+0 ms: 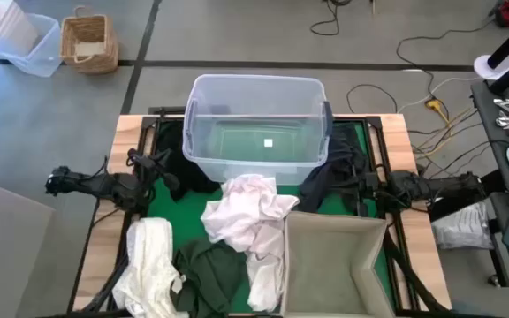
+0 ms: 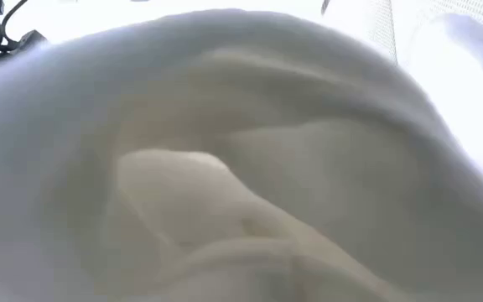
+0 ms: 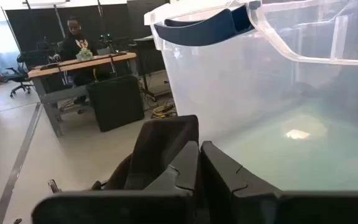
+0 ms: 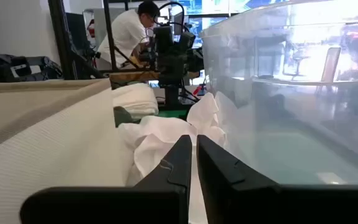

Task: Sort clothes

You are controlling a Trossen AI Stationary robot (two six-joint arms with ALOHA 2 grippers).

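The clear tub (image 1: pixel 254 124) stands at the table's far middle. A white and pale pink garment (image 1: pixel 246 216) lies heaped in front of it. A cream garment (image 1: pixel 148 265) and a dark green one (image 1: pixel 206 274) lie near the near left edge. Black garments lie beside the tub on its left (image 1: pixel 173 172) and right (image 1: pixel 321 181). My left gripper (image 3: pixel 199 149) is shut, low by the tub's left wall, with black cloth (image 3: pixel 163 140) right beside its fingers. My right gripper (image 4: pixel 194 143) is shut, low between the tub and the beige box (image 1: pixel 330 265), pointing at the white garment (image 4: pixel 166 134). My left gripper's shut fingers stand level beside the black garment's raised fold (image 3: pixel 166 130), next to the tub's left wall. Whether they touch the cloth I cannot tell; nothing shows between the fingers.
The beige fabric box fills the near right of the table. Pale cloth (image 2: pixel 241 168) covers the whole low view. A second clear tub (image 1: pixel 25 44) and a wicker basket (image 1: pixel 88 42) stand on the floor beyond the far left. People sit at desks in the room behind.
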